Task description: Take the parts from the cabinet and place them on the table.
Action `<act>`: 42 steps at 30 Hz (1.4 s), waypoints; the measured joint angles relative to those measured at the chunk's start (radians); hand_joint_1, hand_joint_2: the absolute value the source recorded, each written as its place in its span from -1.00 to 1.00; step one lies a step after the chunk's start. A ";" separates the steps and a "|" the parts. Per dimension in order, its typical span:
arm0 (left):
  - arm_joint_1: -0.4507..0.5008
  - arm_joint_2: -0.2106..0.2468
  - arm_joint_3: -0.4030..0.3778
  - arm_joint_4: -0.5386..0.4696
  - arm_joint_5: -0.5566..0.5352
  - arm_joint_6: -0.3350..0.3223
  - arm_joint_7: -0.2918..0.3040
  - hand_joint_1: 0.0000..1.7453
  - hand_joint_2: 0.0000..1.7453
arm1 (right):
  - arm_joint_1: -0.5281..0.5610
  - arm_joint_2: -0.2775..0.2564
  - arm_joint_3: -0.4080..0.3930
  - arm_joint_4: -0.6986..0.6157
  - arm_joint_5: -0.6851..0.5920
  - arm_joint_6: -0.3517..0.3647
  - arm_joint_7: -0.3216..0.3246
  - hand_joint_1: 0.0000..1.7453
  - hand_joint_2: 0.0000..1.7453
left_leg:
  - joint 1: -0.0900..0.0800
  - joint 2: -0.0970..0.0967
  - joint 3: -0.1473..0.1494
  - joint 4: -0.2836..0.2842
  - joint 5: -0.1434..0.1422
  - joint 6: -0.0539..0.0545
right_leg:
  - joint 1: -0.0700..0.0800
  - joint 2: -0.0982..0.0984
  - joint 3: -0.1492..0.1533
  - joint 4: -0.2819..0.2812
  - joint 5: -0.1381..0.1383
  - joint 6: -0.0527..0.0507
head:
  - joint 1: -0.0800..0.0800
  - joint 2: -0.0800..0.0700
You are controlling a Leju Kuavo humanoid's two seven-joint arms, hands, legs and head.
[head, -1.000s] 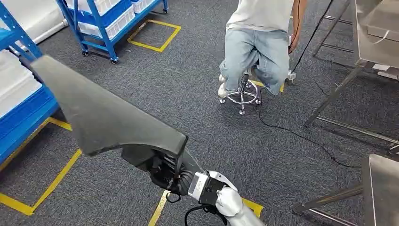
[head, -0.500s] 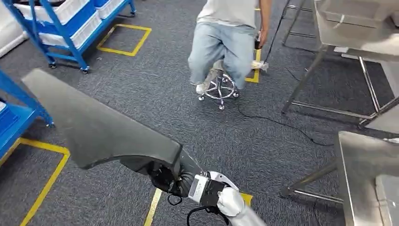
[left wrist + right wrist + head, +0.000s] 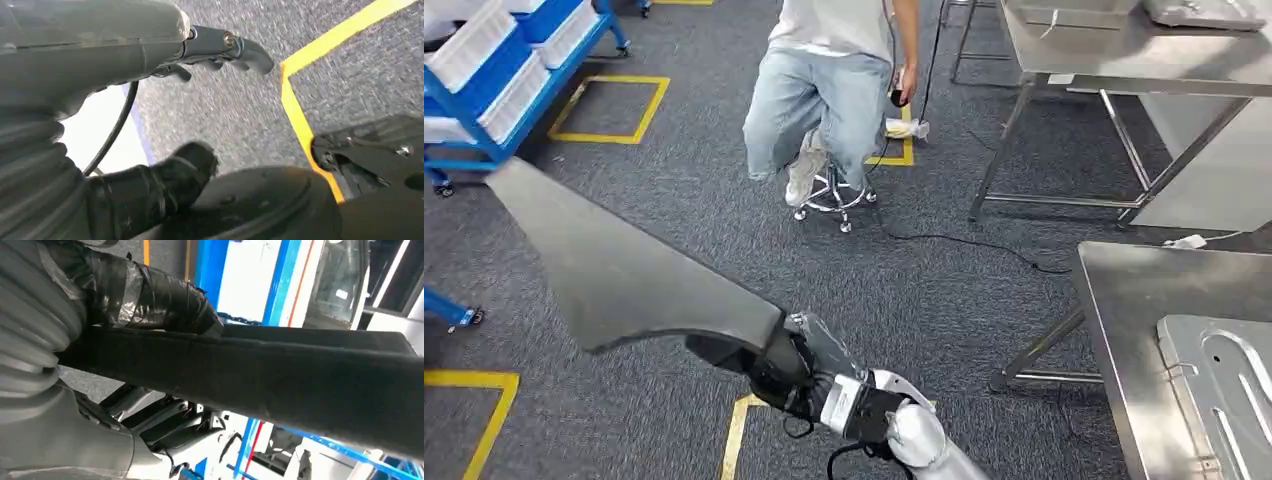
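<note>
One long, dark grey, wedge-shaped panel with a matte, felt-like face (image 3: 624,270) is carried low over the grey carpet at the near left, its broad end pointing far-left and its narrow end gripped by the right hand (image 3: 759,365), whose dark fingers (image 3: 150,300) wrap over the panel's edge in the right wrist view. Held from one end without visible sag, the part appears stiff and fairly light, though its length would likely give it leverage against the wrist; a hold nearer the middle, or a second hand beneath, would probably steady it. The textured face looks unlikely to slip. The right forearm reaches forward and left from the near edge, wrist angled up under the panel. The left hand (image 3: 200,55) hangs over the carpet with fingers extended and holds nothing. The stainless-steel table (image 3: 1144,300) stands at the near right; a person on a wheeled stool (image 3: 829,195) sits farther off.
</note>
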State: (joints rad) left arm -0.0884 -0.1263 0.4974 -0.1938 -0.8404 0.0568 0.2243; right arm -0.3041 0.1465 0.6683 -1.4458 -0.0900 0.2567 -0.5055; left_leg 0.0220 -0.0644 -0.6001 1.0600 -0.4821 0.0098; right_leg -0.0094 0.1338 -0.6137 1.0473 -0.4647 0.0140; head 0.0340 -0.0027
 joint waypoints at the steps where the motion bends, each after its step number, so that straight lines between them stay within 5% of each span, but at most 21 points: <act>1: -0.004 -0.002 -0.002 0.000 -0.002 -0.002 0.002 -1.00 1.00 | 0.002 -0.003 -0.003 -0.003 0.001 -0.002 0.000 0.82 1.00 | 0.010 0.015 0.004 -0.012 0.006 0.009 | 0.004 0.010 -0.002 0.002 0.000 0.003 | 0.000 0.000; 3: -0.007 -0.001 -0.007 0.000 -0.012 -0.005 0.003 -1.00 1.00 | 0.006 -0.008 -0.008 -0.012 0.004 -0.006 0.000 0.82 1.00 | 0.008 0.040 0.012 -0.021 0.007 0.020 | 0.009 -0.095 -0.029 0.064 -0.042 0.014 | 0.009 0.000; 5: -0.007 -0.001 -0.013 0.000 -0.016 -0.009 0.003 -1.00 1.00 | 0.008 -0.009 -0.010 -0.017 0.005 -0.014 0.001 0.82 1.00 | 0.004 0.068 0.013 -0.021 0.005 0.025 | 0.003 -0.123 -0.106 0.214 -0.110 0.022 | 0.009 0.000; 7: -0.008 0.000 -0.016 0.000 -0.021 -0.010 0.003 -1.00 1.00 | 0.016 -0.014 -0.013 -0.017 0.008 -0.016 0.001 0.82 1.00 | 0.003 0.095 0.014 -0.020 0.001 0.027 | 0.000 -0.129 -0.156 0.300 -0.123 0.025 | 0.008 0.000; 10: -0.015 0.000 -0.021 0.000 -0.029 -0.011 0.005 -1.00 1.00 | 0.025 -0.023 -0.013 -0.026 0.012 -0.018 0.003 0.82 1.00 | 0.000 0.127 0.030 -0.021 -0.008 0.023 | 0.004 -0.147 -0.059 0.107 -0.001 0.012 | 0.009 0.000; 11: -0.017 0.000 -0.023 0.000 -0.031 -0.011 0.006 -1.00 1.00 | 0.024 -0.024 -0.014 -0.030 0.013 -0.019 0.003 0.82 1.00 | -0.001 0.134 0.036 -0.023 -0.012 0.022 | 0.013 -0.188 -0.014 0.022 0.033 -0.002 | 0.009 0.000; 12: -0.016 -0.002 -0.024 0.000 -0.033 -0.013 0.008 -1.00 1.00 | 0.024 -0.024 -0.014 -0.034 0.013 -0.024 0.003 0.82 1.00 | -0.006 0.142 0.039 -0.022 -0.016 0.016 | 0.027 -0.221 -0.001 -0.004 0.013 -0.010 | 0.008 0.000; 16: -0.030 -0.003 -0.027 0.000 -0.043 -0.015 0.018 -1.00 1.00 | 0.028 -0.027 -0.016 -0.038 0.016 -0.035 0.005 0.82 1.00 | -0.012 0.185 0.059 -0.034 -0.023 -0.004 | 0.028 -0.175 0.000 -0.022 0.020 -0.029 | 0.008 0.000; 19: -0.031 -0.003 -0.031 0.000 -0.052 -0.015 0.020 -1.00 1.00 | 0.030 -0.025 -0.017 -0.043 0.018 -0.038 0.006 0.82 1.00 | -0.005 0.093 0.010 0.084 -0.098 -0.007 | 0.009 -0.146 0.017 -0.041 0.030 -0.040 | 0.006 0.000; 21: -0.031 -0.003 -0.032 0.000 -0.054 -0.016 0.021 -1.00 1.00 | 0.034 -0.026 -0.017 -0.042 0.019 -0.040 0.010 0.82 1.00 | -0.005 0.072 -0.072 0.242 -0.160 -0.014 | 0.011 -0.123 0.018 -0.040 0.027 -0.044 | 0.007 0.000; 23: -0.031 -0.002 -0.033 0.000 -0.055 -0.015 0.023 -1.00 1.00 | 0.040 -0.026 -0.017 -0.042 0.019 -0.042 0.011 0.82 1.00 | -0.004 0.071 -0.097 0.265 -0.132 -0.019 | 0.009 -0.093 0.019 -0.033 0.025 -0.043 | 0.007 0.000; 26: -0.030 -0.001 -0.034 0.000 -0.058 -0.015 0.024 -1.00 1.00 | 0.040 -0.026 -0.017 -0.042 0.019 -0.044 0.011 0.82 1.00 | 0.008 0.041 -0.009 0.036 0.016 -0.026 | 0.000 -0.050 0.018 -0.003 0.005 -0.027 | 0.007 0.000; 27: -0.028 -0.003 -0.034 0.000 -0.060 -0.016 0.024 -1.00 1.00 | 0.041 -0.026 -0.017 -0.042 0.019 -0.044 0.011 0.82 1.00 | 0.013 -0.009 -0.002 0.026 -0.011 -0.028 | 0.001 -0.042 0.008 0.007 -0.002 -0.019 | 0.007 0.000; 28: -0.030 -0.003 -0.035 0.000 -0.061 -0.017 0.024 -1.00 1.00 | 0.039 -0.026 -0.017 -0.042 0.019 -0.045 0.012 0.82 1.00 | 0.014 -0.019 -0.001 0.008 -0.011 -0.019 | 0.006 -0.031 -0.004 0.026 -0.007 -0.012 | 0.007 0.000; 31: -0.035 -0.005 -0.039 0.000 -0.063 -0.017 0.024 -1.00 1.00 | 0.043 -0.027 -0.021 -0.042 0.019 -0.047 0.011 0.82 1.00 | 0.008 0.011 -0.003 0.014 -0.008 0.000 | 0.000 -0.003 -0.012 0.018 0.002 0.003 | 0.007 0.000; 32: -0.033 -0.006 -0.039 0.000 -0.063 -0.017 0.024 -1.00 1.00 | 0.043 -0.028 -0.022 -0.042 0.019 -0.047 0.011 0.82 1.00 | 0.014 0.026 0.000 0.009 -0.004 0.008 | -0.003 -0.008 -0.016 0.024 -0.002 0.006 | 0.006 0.000; 34: -0.032 -0.005 -0.039 0.000 -0.063 -0.016 0.024 -1.00 1.00 | 0.040 -0.030 -0.024 -0.043 0.019 -0.047 0.011 0.82 1.00 | 0.011 0.045 0.003 0.005 -0.005 0.018 | 0.003 -0.098 -0.053 0.104 -0.050 0.017 | 0.013 0.000; 37: -0.024 -0.004 -0.039 0.000 -0.063 -0.015 0.024 -1.00 1.00 | 0.043 -0.031 -0.024 -0.042 0.019 -0.047 0.011 0.82 1.00 | 0.005 0.085 0.004 0.005 -0.010 0.025 | -0.002 -0.129 -0.159 0.304 -0.121 0.024 | 0.013 0.000; 40: -0.024 -0.004 -0.039 0.000 -0.064 -0.014 0.022 -1.00 1.00 | 0.043 -0.034 -0.024 -0.042 0.019 -0.047 0.011 0.82 1.00 | 0.002 0.116 0.013 0.005 -0.017 0.023 | -0.001 -0.136 -0.102 0.182 -0.028 0.015 | 0.013 0.000; 41: -0.024 -0.005 -0.039 0.000 -0.063 -0.014 0.021 -1.00 1.00 | 0.042 -0.034 -0.024 -0.042 0.019 -0.047 0.011 0.82 1.00 | 0.001 0.126 0.020 0.004 -0.021 0.022 | 0.004 -0.152 -0.051 0.086 0.017 0.005 | 0.013 0.000; 42: -0.023 -0.005 -0.039 0.000 -0.063 -0.014 0.020 -1.00 1.00 | 0.039 -0.034 -0.024 -0.042 0.019 -0.047 0.011 0.82 1.00 | 0.001 0.134 0.026 0.001 -0.024 0.020 | 0.017 -0.204 -0.018 0.022 0.014 -0.009 | 0.013 0.000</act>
State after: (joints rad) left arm -0.1114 -0.1312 0.4585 -0.1934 -0.9037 0.0427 0.2445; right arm -0.2648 0.1129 0.6443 -1.4878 -0.0706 0.2094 -0.4940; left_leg 0.0225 0.0693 -0.5744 1.0614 -0.5066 0.0296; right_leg 0.0072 -0.0702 -0.6313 1.0688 -0.4508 0.0048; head 0.0465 -0.0027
